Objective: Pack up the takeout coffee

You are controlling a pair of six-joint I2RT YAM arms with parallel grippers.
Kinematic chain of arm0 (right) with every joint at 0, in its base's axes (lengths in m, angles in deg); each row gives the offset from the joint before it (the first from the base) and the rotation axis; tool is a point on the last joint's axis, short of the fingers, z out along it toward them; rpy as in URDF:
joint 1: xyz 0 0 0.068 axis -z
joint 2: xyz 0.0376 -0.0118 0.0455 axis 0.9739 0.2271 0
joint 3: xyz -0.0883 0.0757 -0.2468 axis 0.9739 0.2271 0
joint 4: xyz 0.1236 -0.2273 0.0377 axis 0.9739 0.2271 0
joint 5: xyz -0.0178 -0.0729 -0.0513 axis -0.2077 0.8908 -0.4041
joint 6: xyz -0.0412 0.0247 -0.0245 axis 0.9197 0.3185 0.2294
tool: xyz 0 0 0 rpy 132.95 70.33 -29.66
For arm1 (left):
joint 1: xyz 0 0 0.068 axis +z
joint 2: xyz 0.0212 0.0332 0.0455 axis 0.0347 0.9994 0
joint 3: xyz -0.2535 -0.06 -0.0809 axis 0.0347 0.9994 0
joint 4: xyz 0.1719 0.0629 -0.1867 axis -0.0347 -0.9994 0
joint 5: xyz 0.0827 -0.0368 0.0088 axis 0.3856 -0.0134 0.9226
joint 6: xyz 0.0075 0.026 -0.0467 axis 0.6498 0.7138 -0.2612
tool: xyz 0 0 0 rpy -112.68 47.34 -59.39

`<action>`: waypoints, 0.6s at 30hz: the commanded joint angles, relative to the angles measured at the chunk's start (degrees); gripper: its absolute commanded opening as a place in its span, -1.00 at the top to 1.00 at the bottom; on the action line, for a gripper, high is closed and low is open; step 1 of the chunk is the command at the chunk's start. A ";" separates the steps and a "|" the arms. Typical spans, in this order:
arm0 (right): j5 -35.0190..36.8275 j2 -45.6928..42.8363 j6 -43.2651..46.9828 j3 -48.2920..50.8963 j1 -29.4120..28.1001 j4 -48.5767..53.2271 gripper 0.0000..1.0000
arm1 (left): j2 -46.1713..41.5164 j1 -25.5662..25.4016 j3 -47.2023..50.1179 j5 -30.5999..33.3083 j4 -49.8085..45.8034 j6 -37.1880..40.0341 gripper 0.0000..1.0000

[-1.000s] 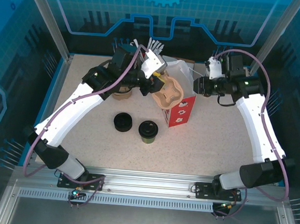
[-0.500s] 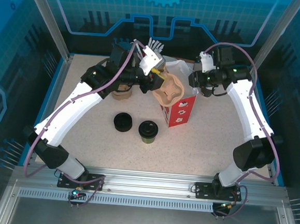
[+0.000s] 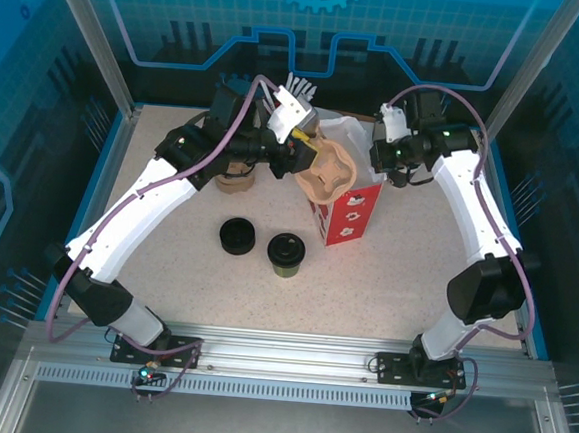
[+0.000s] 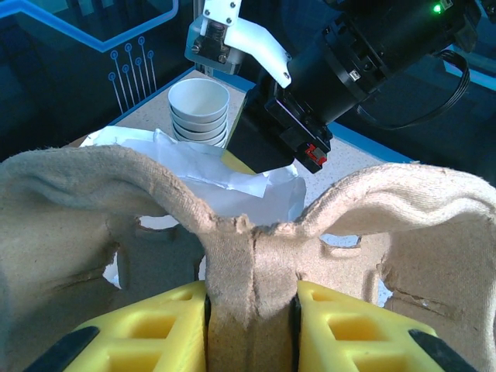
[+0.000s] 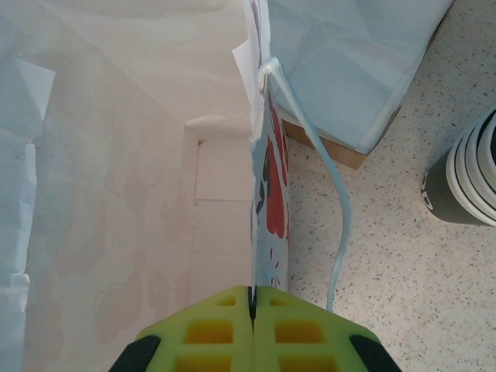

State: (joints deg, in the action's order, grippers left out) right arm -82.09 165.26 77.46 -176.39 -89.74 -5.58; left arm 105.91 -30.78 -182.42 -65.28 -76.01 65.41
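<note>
Two grips explain it: right gripper (image 5: 252, 293) pinching a wall of the paper bag (image 5: 268, 178), likely holding its mouth open, left gripper (image 4: 252, 298) clamped on the centre rib of the pulp carrier (image 4: 252, 256) above it, takeout coffee (image 3: 286, 254) standing lidded on the table (image 3: 415, 277) near the bag.

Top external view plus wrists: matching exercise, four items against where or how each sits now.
Items:
1. takeout coffee
2. pulp cup carrier
3. paper bag
4. loose black lid

States:
A. clamped in the left end effector
B. wall pinched by the right end effector
C. lying low on the table, left of the coffee
D. standing lidded on the table, in front of the bag

Pairs: 1-D, 2-A, 3-B, 4-C
</note>
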 commanded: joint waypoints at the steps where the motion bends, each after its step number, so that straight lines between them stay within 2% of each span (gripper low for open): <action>1: -0.81 -3.94 0.90 0.99 -0.58 1.40 1.00 | -0.09 0.26 -0.76 -2.59 1.41 -2.57 0.41; 12: -2.60 -17.01 -0.32 9.49 -0.97 5.06 1.00 | -0.62 -0.08 -0.42 -10.02 1.35 -7.64 0.41; 18: -4.01 -23.38 -2.18 14.34 -1.09 6.14 1.00 | 0.29 -2.58 0.41 -13.25 2.13 -8.20 0.41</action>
State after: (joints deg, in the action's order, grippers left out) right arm -83.92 143.86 76.71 -163.52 -90.11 -0.82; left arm 105.93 -32.03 -182.35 -74.57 -75.70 58.56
